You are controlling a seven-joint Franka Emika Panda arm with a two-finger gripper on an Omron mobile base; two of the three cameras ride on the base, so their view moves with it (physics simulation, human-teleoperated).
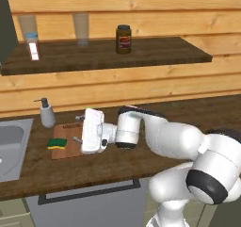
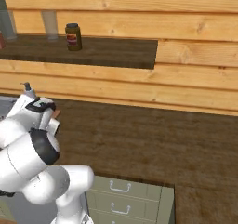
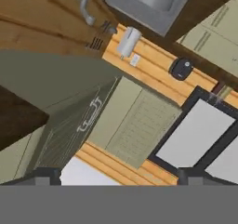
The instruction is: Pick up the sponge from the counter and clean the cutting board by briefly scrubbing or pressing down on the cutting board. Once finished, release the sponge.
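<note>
The yellow-and-green rectangular sponge (image 1: 57,143) is lying on the light-brown wooden cutting board (image 1: 67,148) near the counter's (image 1: 141,165) sink end; the gripper's jaws are standing spread, risking nudging the sponge while withdrawing.

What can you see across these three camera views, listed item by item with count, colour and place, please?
counter: one, dark brown wood grain, running below the plank wall.
sink: one, steel grey, set in the counter's left end.
cutting board: one, light brown, on the counter right of the sink.
sponge: one, yellow with green top, lying on the board's left part.
soap dispenser: one, grey, on the counter behind the board.
wall shelf: one, dark wood, above the counter.
jar: one, dark with a red label, on the shelf.
glasses: two, clear, on the shelf's left half.
gripper: one, white hand with dark fingertips, open, beside the sponge, above the board.
</note>
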